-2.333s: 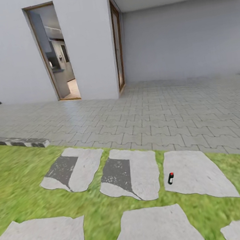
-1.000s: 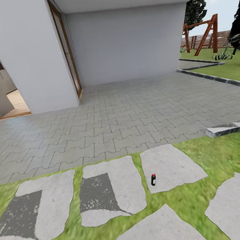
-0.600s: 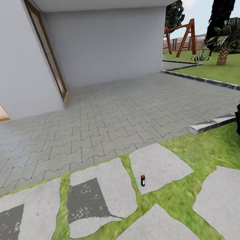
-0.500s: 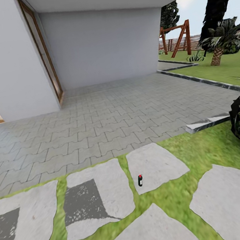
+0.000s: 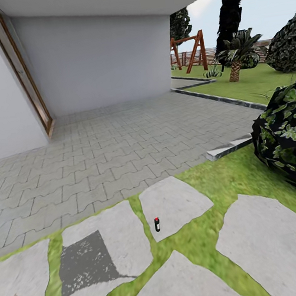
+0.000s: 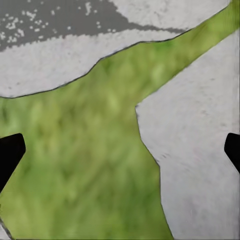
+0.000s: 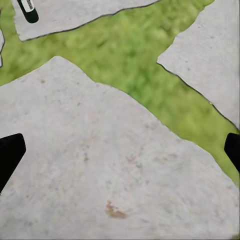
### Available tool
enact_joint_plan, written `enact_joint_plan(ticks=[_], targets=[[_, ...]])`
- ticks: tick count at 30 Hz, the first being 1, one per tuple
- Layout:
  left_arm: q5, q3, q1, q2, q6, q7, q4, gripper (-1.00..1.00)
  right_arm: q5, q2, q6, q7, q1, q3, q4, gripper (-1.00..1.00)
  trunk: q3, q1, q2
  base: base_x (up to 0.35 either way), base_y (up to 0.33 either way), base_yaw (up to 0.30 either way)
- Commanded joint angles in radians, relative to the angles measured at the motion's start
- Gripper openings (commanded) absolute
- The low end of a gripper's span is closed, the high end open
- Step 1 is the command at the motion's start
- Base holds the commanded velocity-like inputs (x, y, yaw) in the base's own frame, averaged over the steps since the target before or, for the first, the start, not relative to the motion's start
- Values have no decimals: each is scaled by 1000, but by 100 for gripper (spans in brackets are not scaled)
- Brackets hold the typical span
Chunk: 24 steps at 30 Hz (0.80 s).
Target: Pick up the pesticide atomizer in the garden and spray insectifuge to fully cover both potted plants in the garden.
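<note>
Where the grey interlocking paving [image 5: 120, 152] meets the green lawn [image 5: 227, 179], the small dark spray bottle with a red cap [image 5: 157, 224] stands upright at the edge of a flat pale stepping stone [image 5: 174, 203], open ground all round; a dark leafy bush [image 5: 290, 135] crowds the right. The right wrist view catches the bottle [image 7: 28, 10] above the spread right hand [image 7: 120, 145]; the left hand [image 6: 120, 150], also spread, hangs over grass.

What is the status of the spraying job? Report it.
Done: nothing visible yet. The pesticide atomizer stands untouched at a stepping stone's edge; it also shows in the right wrist view. In hand: nothing; both grippers' fingers are spread wide over grass and stone. Left: picking it up, finding and spraying both plants.
</note>
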<state>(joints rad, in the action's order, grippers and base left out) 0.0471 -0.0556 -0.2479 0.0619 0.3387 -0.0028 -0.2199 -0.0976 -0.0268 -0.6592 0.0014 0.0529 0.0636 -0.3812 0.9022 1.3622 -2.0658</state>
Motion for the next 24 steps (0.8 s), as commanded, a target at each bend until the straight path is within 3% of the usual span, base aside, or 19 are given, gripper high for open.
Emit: enact_joint_plan(ticks=[1,17,24], targets=[[5,-6,-1,0,3,0,1,100,-10,-1,-4,0,1,7,1,100,1,0,0,153,253,-299],[5,-6,-1,-1,3,0,1,100,-10,-1,-4,0,1,9,1,100,1,0,0,175,268,-299],[5,-6,0,0,3,0,1,100,-11,-3,-4,0,1,7,0,100,1,0,0,85,95,-299]])
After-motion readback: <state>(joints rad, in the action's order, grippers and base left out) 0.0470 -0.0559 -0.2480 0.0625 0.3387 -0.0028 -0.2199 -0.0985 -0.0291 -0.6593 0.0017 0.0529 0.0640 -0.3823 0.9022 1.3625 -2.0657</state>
